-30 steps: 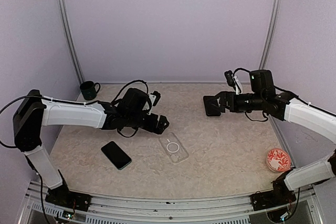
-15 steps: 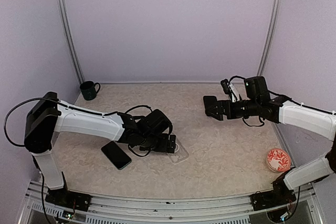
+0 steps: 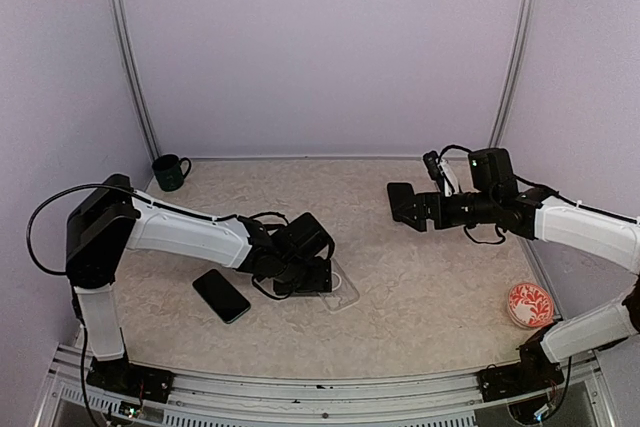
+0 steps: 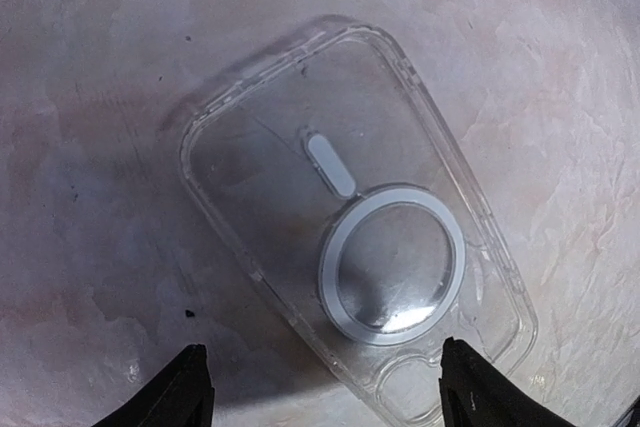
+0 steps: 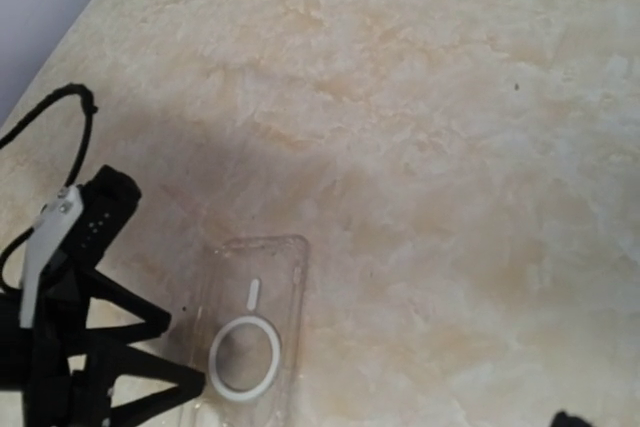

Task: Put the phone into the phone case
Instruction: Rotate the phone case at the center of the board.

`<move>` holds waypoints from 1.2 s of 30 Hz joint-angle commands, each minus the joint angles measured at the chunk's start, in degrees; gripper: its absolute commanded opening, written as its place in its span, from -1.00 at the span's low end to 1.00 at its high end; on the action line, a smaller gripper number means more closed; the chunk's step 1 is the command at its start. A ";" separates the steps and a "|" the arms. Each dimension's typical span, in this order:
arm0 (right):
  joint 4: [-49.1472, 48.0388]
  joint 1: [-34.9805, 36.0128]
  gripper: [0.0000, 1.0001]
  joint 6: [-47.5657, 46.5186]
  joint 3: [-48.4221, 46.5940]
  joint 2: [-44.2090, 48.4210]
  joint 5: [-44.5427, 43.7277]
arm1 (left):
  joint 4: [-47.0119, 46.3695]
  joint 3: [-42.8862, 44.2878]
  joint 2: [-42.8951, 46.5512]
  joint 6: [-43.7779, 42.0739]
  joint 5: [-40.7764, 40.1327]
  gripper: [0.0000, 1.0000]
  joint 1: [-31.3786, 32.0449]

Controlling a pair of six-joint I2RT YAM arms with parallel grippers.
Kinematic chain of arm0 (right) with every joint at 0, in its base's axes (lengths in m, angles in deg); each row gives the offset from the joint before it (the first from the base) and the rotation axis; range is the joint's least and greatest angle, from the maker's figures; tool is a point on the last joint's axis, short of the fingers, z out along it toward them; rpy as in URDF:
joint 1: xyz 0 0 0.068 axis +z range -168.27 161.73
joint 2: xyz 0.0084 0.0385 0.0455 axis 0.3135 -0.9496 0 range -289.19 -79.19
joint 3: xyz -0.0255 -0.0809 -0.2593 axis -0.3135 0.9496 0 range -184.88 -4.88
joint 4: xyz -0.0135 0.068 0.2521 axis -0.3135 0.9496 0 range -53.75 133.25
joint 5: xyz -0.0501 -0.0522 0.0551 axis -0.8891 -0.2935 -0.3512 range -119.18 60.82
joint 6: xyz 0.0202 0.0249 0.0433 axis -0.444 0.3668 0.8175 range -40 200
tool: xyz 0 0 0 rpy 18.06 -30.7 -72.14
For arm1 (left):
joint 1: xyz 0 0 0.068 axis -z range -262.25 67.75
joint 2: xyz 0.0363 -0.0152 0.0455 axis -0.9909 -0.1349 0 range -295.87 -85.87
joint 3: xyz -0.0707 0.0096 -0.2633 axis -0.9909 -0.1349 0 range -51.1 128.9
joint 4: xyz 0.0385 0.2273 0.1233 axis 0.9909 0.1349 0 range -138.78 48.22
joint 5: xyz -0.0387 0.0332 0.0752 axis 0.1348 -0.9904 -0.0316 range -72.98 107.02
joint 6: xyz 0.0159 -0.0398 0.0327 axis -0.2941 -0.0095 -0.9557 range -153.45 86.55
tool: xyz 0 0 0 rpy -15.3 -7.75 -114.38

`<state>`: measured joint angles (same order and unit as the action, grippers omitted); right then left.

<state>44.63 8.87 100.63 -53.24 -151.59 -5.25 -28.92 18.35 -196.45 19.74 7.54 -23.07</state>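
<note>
Left claw (image 3: 318,278): spread wide and low over the desk, with one fingertip (image 4: 187,393) beside the case and the other over its end. It grips nothing.
Contact: I cannot tell whether either fingertip touches the case.
Clear plastic phone case with a white ring (image 4: 350,247): lies flat near the desk's middle, open side up and empty.
Black slab phone (image 3: 221,295): flat on the desk, just left of the case and apart from it.
Right claw (image 3: 400,205): wide and empty, held above the desk's far right part, well apart from the case.
Beige marbled desk (image 3: 430,277): carries a dark green mug (image 3: 170,172) in the far left corner and a red patterned dish (image 3: 529,304) at the near right.
</note>
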 commanded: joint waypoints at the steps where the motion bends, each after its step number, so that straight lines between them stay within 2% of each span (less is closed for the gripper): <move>1: -1.22 0.64 0.99 -0.52 0.19 1.71 -0.51 | 1.20 2.99 -2.41 1.48 -0.29 0.46 -0.23; 8: -1.23 0.64 0.99 -0.80 0.04 2.50 -0.62 | 3.87 5.34 -4.91 1.18 -2.40 0.04 -0.20; 13: -0.63 0.64 0.99 -1.41 -0.89 2.23 -0.96 | 4.15 5.14 -5.13 0.45 -3.66 -0.13 -0.20; 24: 0.58 0.64 0.99 -2.29 -3.30 1.07 -0.73 | 5.06 6.70 -3.90 -6.16 -6.00 -0.70 -2.60; 30: 0.62 0.64 0.99 -2.82 -2.76 2.30 -1.39 | 5.68 8.12 -2.82 -10.69 -6.18 -0.82 -4.74; 36: 1.20 0.64 0.99 -3.57 -2.84 2.70 -1.80 | 6.67 8.73 -2.46 -11.75 -4.84 -0.76 -6.04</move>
<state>45.09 9.00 98.33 -54.94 -150.45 -6.13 -23.65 25.76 -200.56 10.10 2.54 -28.47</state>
